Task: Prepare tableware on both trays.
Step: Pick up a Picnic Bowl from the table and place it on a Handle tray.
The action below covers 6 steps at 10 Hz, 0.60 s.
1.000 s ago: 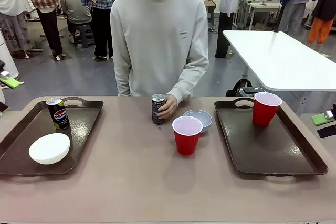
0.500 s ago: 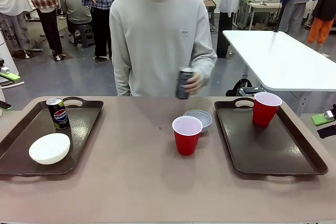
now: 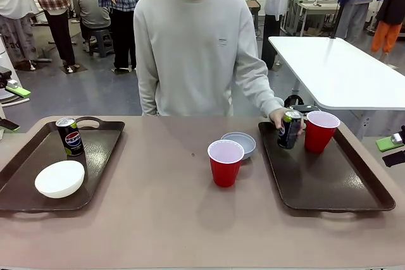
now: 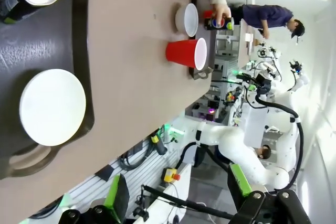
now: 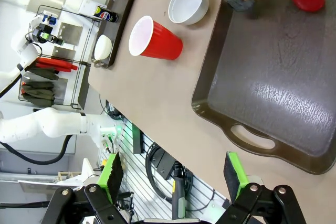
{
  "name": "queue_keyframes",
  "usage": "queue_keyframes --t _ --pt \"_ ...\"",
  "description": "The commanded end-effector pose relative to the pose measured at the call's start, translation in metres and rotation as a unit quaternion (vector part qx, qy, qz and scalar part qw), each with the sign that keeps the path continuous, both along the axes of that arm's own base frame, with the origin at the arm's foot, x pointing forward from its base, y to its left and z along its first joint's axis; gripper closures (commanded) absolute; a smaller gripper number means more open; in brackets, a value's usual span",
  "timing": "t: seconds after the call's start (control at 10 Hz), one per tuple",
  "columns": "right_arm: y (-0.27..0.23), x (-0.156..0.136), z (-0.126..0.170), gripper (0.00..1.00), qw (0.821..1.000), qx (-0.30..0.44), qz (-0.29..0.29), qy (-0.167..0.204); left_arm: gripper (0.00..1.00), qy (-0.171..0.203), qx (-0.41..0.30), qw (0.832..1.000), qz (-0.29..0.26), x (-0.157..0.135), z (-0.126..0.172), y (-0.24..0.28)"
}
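Observation:
The left tray [image 3: 101, 150] carries a dark can [image 3: 69, 136] and a white bowl [image 3: 59, 178]. A red cup [image 3: 321, 131] stands at the far end of the right tray [image 3: 329, 181]. Beside it, the person's hand holds a second dark can [image 3: 290, 129], slightly tilted, at that tray's far left corner. Another red cup [image 3: 225, 162] and the grey-blue bowl [image 3: 238, 143] stand on the table between the trays. My left gripper [image 4: 178, 192] hangs open off the left tray's near end. My right gripper [image 5: 173, 174] is open beyond the right tray's [image 5: 273, 93] handle.
The person stands at the far side of the brown table [image 3: 164, 207], one arm reaching over the right tray. A white table [image 3: 342, 67] and other people are farther back. Bare tabletop lies between the trays, in front of the middle cup.
The person lifted the second can from the middle of the table and carried it right to the right tray. Both grippers stayed open.

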State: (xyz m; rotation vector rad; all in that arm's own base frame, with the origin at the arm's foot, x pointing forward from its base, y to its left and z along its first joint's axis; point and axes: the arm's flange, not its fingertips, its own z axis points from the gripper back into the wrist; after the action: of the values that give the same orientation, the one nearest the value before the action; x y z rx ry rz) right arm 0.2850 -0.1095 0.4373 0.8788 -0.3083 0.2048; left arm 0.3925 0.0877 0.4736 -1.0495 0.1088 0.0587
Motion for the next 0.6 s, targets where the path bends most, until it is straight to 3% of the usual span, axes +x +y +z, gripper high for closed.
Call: queue_keyframes --t 0.0,0.2,0.3,0.5 --pt "0.001 0.002 0.000 0.00 1.000 0.011 0.001 -0.005 0.00 -0.001 -0.006 1.000 0.001 -0.001 0.000 0.003" --pt "0.000 0.000 0.000 0.00 1.000 0.000 0.000 0.000 0.00 -0.001 -0.006 1.000 0.001 -0.001 0.000 0.003" --pt "0.015 -0.006 0.019 0.00 0.994 -0.091 -0.021 -0.056 0.00 -0.001 -0.006 1.000 0.001 -0.001 0.000 0.003" --pt "0.059 0.003 0.043 0.00 0.982 -0.175 -0.018 -0.064 0.00 -0.001 -0.006 1.000 0.001 -0.001 0.000 0.003"
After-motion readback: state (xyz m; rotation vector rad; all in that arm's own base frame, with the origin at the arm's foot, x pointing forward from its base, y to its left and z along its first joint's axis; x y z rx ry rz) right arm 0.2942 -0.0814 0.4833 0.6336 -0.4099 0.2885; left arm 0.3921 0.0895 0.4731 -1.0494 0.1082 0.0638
